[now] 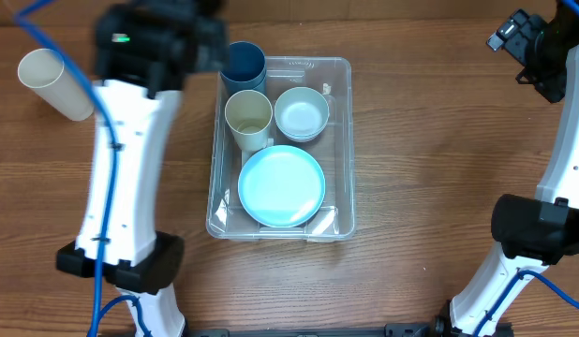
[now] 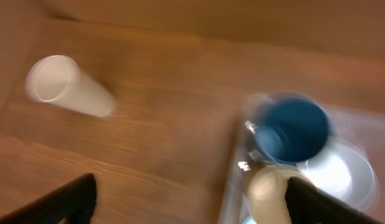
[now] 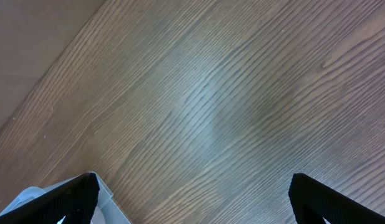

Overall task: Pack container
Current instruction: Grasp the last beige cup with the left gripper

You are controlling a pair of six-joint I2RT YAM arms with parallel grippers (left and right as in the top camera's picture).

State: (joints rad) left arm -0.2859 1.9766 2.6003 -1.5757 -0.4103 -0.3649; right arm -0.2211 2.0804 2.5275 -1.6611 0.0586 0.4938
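The container (image 1: 340, 150) sits on the middle of the table (image 1: 421, 140), its long sides running away from the robot. A blue cup (image 1: 244, 64) stands open side up in its far left corner, with its rim overlapping the container's edge in the overhead view. Just nearer is a cream cup (image 1: 248, 117), and a white bowl (image 1: 301, 112) sits right beside it. A pale blue plate (image 1: 281, 185) fills the near half of the container.

The left gripper (image 2: 192, 196) hovers over the table just left of the container's far corner. Its fingers are spread wide with nothing between them. The wrist view is blurred, but the blue cup shows above and to the right of the gap, apart from both fingers.

Another cream cup (image 1: 53, 82) stands upright on the table, well to the left of the container.

The right gripper (image 3: 192, 186) is off at the far right. It is also wide open and empty, with only bare wood beneath it.
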